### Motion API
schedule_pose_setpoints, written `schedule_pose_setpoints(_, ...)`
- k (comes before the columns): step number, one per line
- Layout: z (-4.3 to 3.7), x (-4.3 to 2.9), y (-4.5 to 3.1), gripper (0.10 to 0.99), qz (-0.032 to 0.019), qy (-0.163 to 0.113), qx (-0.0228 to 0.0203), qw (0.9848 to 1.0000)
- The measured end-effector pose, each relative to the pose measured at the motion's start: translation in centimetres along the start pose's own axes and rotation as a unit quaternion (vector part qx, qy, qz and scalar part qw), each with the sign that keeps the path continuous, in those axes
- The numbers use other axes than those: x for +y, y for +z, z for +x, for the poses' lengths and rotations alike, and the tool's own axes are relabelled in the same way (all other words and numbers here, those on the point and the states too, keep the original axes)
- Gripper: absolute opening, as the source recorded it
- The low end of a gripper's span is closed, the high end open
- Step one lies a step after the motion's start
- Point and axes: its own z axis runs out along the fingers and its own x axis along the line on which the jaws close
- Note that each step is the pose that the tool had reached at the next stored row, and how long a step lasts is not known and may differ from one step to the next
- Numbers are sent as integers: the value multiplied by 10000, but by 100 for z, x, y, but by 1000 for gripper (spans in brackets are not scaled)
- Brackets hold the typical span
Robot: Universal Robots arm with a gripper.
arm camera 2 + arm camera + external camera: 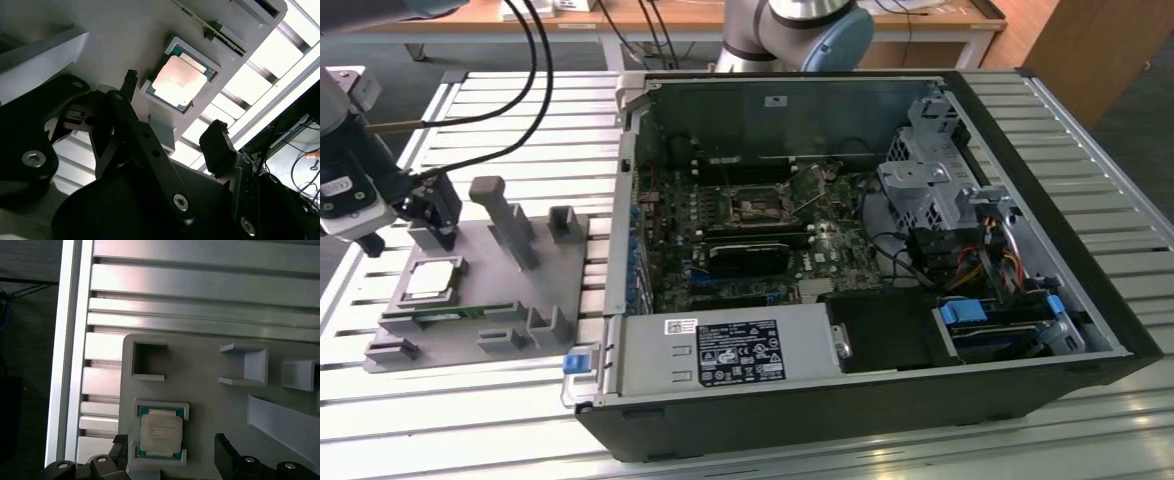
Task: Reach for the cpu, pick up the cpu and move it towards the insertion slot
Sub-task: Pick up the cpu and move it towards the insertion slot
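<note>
The cpu (432,281) (178,80) (160,432), a small square chip with a shiny metal top, lies flat in a square recess of the grey holder (520,290) at the exterior view's left. My gripper (407,232) (173,102) (170,441) hovers just above the holder on the cpu's far side, open, with nothing between its black fingers (224,452). In both wrist views the fingers stand apart on either side of the chip, clear of it. The insertion slot (758,207), a silvery frame around a dark centre, sits on the motherboard inside the open computer case (1067,230).
The grey holder carries upright posts (500,215), empty recesses (147,361) and a thin green strip (454,314). Inside the case are a black block (747,257), a drive cage (927,190), loose cables (907,250) and a power supply (720,352). Black cables (520,90) hang over the slatted table (507,110).
</note>
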Motion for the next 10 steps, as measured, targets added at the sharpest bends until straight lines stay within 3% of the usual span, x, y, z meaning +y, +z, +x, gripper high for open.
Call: schedule_pose_setpoints(10,0,-15,82,776,-1,-14,2,10000)
